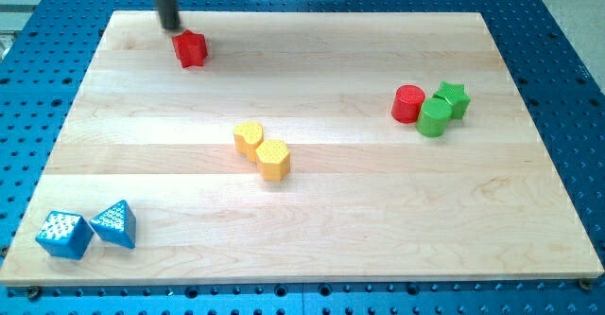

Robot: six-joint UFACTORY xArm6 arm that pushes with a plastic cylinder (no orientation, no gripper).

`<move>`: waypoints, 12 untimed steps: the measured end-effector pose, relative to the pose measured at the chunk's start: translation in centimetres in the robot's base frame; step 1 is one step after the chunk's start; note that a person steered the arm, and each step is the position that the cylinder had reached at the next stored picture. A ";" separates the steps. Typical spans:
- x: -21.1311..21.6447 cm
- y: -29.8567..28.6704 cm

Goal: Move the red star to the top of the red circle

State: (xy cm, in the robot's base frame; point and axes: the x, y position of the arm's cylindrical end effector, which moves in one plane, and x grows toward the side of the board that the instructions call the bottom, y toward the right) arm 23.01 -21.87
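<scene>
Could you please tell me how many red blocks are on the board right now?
2: the red star at upper left, beside my tip; the red circle at right, against the green blocks. None appear hidden.

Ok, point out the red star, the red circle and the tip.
red star [191, 48], camera view, top face.
red circle [408, 102], camera view, top face.
my tip [170, 26], camera view, rod's very end.

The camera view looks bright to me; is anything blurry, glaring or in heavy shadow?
Camera view: even, soft light; blocks such as the red star and red circle cast only faint shadows on the wooden board; no strong glare; my tip is blurred by motion, but the blocks look reasonably sharp.
</scene>
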 end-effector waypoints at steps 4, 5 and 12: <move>5.7 19.4; 1.5 15.3; 8.8 19.1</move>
State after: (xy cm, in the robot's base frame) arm 31.77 -2.80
